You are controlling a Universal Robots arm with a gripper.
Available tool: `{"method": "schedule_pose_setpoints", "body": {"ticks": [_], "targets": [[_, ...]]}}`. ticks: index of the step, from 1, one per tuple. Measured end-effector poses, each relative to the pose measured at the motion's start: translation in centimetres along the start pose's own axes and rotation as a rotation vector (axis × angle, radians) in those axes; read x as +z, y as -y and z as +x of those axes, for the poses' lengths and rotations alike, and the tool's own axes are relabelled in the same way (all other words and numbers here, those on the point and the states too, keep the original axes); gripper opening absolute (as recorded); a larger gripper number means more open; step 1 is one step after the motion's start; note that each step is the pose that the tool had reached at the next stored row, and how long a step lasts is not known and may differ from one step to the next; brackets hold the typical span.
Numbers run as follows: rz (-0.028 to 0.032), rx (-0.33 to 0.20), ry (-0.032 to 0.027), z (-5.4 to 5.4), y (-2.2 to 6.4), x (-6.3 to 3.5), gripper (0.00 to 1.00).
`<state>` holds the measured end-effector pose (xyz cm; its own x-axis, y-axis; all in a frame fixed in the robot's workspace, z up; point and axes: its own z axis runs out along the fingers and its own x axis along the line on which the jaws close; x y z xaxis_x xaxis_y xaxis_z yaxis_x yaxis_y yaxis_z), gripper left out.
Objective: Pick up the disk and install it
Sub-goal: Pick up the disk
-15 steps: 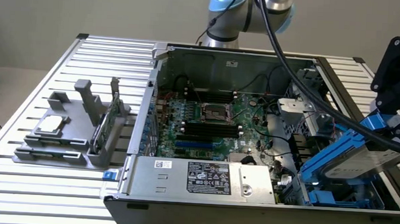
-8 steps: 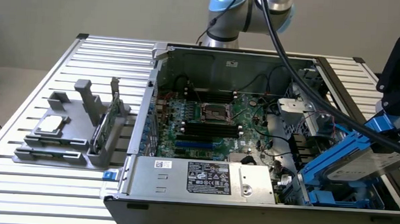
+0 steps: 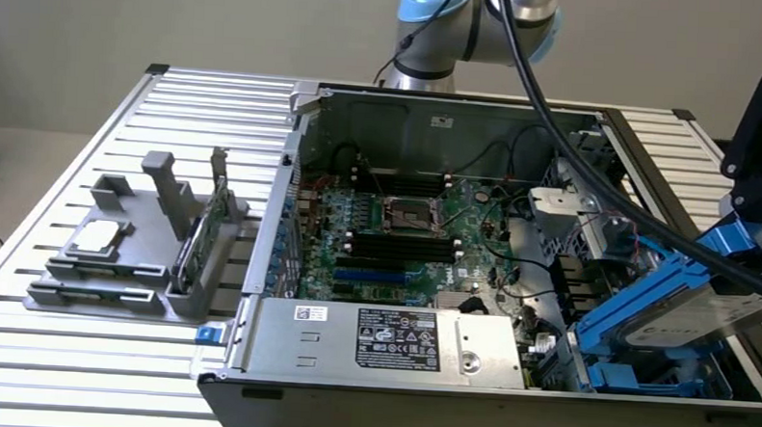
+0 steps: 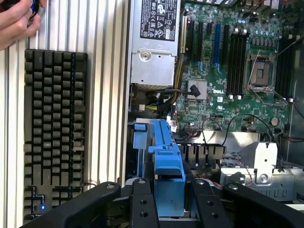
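Disk (image 3: 679, 318), item one: where do you have it?
Held in my claw (image 4: 169, 197), which is clamped on its blue carrier rail (image 4: 167, 156), over the drive bay (image 3: 612, 378) at a front corner of the case (image 3: 437, 129), on the exterior view's right.
Long axis?
Sloping: high end at the claw, low end down toward the bay. Whether it is seated, I cannot tell.
Item two, legible writing?
"DELL" on the motherboard (image 4: 223, 71). Power supply label (image 4: 159, 19): print too fine to read. White label on the drive: unread.

Disk (image 3: 672, 318): blue plastic; silvery metal
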<state>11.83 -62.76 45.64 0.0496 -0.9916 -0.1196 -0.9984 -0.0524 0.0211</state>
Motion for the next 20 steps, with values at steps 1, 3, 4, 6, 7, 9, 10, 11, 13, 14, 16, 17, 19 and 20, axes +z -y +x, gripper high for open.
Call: {"method": "schedule_pose_setpoints", "body": {"ticks": [1, 3, 4, 6, 7, 9, 10, 11, 13, 14, 16, 17, 19, 20], "targets": [[0.0, 0.0, -0.0002, 0.0, 0.03, 0.01, 0.33], [0.0001, 0.0, -0.0002, 0.02, 0.07, 0.05, 0.33], [0.0002, 0.0, -0.0003, 0.04, 0.1, 0.07, 0.33], [0.0004, 0.0, 0.0, 0.09, 0.13, 0.13, 0.33], [0.0009, 0.0, -0.0002, 0.11, 0.14, 0.15, 0.33], [0.0044, -0.001, -0.0008, 0.14, 0.16, 0.2, 0.33], [0.0077, -0.001, -0.001, 0.15, 0.16, 0.24, 0.33], [0.0126, -0.002, -0.0013, 0.16, 0.16, 0.29, 0.33], [0.0264, -0.003, -0.0019, 0.17, 0.16, 0.39, 0.33], [0.0324, -0.004, -0.0022, 0.18, 0.16, 0.44, 0.33], [0.0353, -0.004, -0.0026, 0.18, 0.13, 0.52, 0.33], [0.0355, -0.004, -0.0026, 0.19, 0.08, 0.56, 0.33], [0.0358, -0.004, -0.0026, 0.18, -0.04, 0.59, 0.33], [0.0361, -0.004, -0.0026, 0.19, -0.06, 0.6, 0.33]]}}
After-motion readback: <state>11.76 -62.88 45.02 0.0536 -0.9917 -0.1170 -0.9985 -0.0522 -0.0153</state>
